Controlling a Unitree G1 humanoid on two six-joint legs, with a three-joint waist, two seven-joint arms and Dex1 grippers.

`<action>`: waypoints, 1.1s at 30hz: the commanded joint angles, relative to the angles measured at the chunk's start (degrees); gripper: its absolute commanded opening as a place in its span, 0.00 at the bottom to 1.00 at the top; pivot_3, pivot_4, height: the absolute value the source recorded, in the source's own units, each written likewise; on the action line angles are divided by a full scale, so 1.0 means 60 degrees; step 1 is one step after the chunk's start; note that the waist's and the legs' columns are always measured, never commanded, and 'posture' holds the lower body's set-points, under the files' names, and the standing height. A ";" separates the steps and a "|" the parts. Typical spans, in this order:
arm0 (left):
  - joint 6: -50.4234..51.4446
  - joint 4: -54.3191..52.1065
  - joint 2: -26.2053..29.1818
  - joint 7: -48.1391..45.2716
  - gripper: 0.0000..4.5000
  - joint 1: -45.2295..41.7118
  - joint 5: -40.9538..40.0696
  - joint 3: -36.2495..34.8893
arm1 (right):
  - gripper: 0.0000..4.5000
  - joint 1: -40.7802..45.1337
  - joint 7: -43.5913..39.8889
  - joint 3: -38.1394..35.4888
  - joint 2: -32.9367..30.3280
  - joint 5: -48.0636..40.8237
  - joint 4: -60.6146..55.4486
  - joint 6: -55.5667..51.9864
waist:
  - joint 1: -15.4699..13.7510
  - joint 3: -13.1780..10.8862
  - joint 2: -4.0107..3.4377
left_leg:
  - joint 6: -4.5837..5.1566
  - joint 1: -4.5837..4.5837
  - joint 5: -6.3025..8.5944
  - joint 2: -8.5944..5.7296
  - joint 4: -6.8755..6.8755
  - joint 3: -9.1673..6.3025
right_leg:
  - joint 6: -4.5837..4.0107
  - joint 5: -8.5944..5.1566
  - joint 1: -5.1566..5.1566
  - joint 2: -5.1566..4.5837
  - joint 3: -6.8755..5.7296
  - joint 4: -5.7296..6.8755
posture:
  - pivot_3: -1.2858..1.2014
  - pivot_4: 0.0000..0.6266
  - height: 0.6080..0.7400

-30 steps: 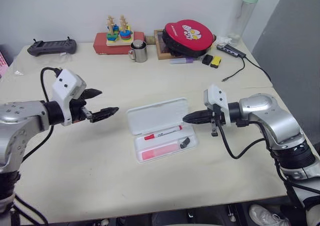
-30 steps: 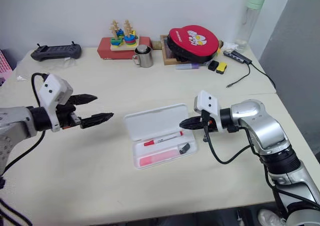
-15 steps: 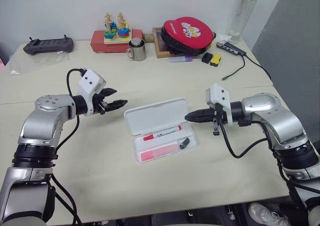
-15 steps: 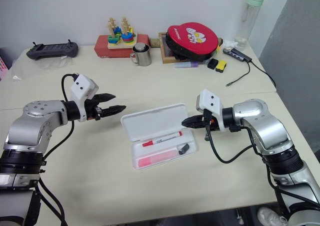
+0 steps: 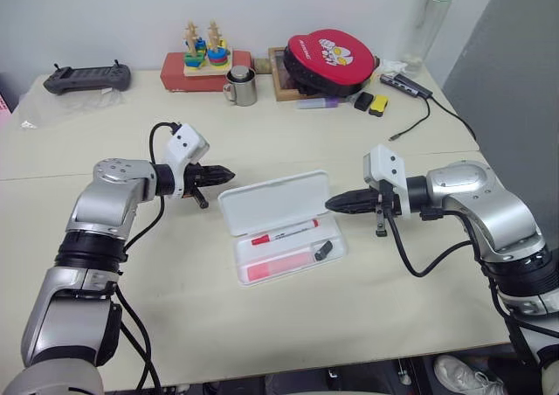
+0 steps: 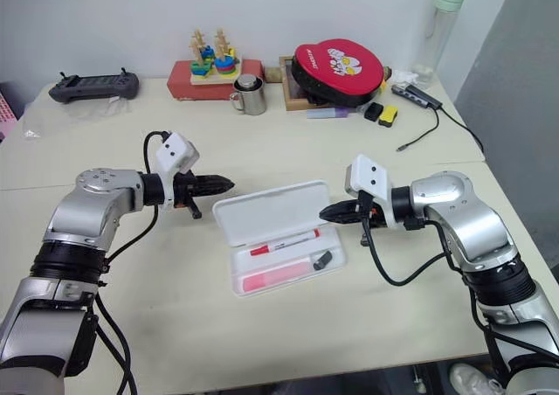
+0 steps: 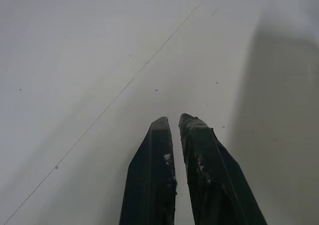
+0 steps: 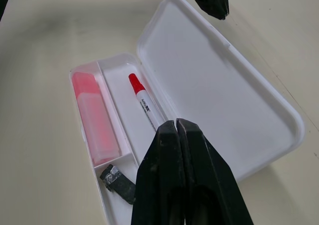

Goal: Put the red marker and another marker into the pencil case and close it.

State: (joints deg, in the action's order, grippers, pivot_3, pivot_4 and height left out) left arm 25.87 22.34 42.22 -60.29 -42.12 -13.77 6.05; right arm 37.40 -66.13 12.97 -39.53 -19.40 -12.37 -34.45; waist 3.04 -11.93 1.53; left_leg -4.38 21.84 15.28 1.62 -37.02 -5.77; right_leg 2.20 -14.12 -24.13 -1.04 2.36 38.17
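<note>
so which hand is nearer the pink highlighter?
Right. The right hand sits by the case's end near the pink highlighter; the left hand is beyond the open lid.

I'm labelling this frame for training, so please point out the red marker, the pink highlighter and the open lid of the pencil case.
red marker (image 8: 146, 107), right wrist view, on its white barrel.
pink highlighter (image 8: 96, 120), right wrist view, middle of its body.
pencil case lid (image 5: 275, 199), left eye view, centre of the lid's inner face.
</note>
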 commanded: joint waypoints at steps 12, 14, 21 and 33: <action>0.0653 -0.1924 0.0329 -0.2097 0.11 0.0107 -0.0217 0.0434 | 0.00 0.0033 0.0025 -0.0272 -0.0130 -0.0277 -0.0556 -0.0193 | 0.0027 0.0000 0.0000 | 0.0000 -0.0003 0.0000 0.0000 0.0000 0.0000 | 0.0000 0.0000 -0.0001 0.0000 0.0001 0.0011 | 0.52 0.24 1.00; 0.0832 -0.2290 0.0432 -0.2225 0.11 0.0215 -0.0306 0.0385 | 0.00 0.0028 0.0030 -0.0271 -0.0131 -0.0286 -0.0568 -0.0208 | 0.0028 0.0000 0.0000 | 0.0000 -0.0004 0.0000 0.0000 0.0000 -0.0001 | 0.0000 0.0000 -0.0001 0.0000 0.0001 0.0013 | 0.52 0.24 1.00; 0.1271 -0.3768 0.0923 -0.2787 0.11 0.0914 -0.0558 0.0545 | 0.00 0.0018 -0.0069 -0.0285 -0.0225 -0.0352 -0.0615 -0.0268 | 0.0046 0.0000 -0.0001 | 0.0000 -0.0006 0.0000 0.0001 -0.0003 0.0002 | 0.0000 0.0000 -0.0002 0.0000 0.0006 0.0022 | 0.52 0.24 1.00; 0.1750 -0.5255 0.0657 -0.2462 0.11 0.1641 -0.0802 0.0876 | 0.00 -0.0640 -0.1134 0.0109 -0.1661 -0.0083 -0.1003 0.0248 | -0.0006 0.0000 0.0000 | 0.0002 -0.0014 -0.0001 -0.0002 -0.0035 0.0000 | 0.0026 -0.0017 -0.0002 0.0000 0.0006 0.0075 | 0.52 0.24 1.00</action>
State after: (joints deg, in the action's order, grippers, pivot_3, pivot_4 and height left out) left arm 36.16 -6.83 46.62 -75.42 -32.29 -17.87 10.66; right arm 33.69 -71.59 13.45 -48.22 -20.87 -16.60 -35.02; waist 3.01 -11.93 1.52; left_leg -4.37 21.74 15.27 1.61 -37.23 -5.76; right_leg 2.35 -14.23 -24.15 -1.04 2.41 38.63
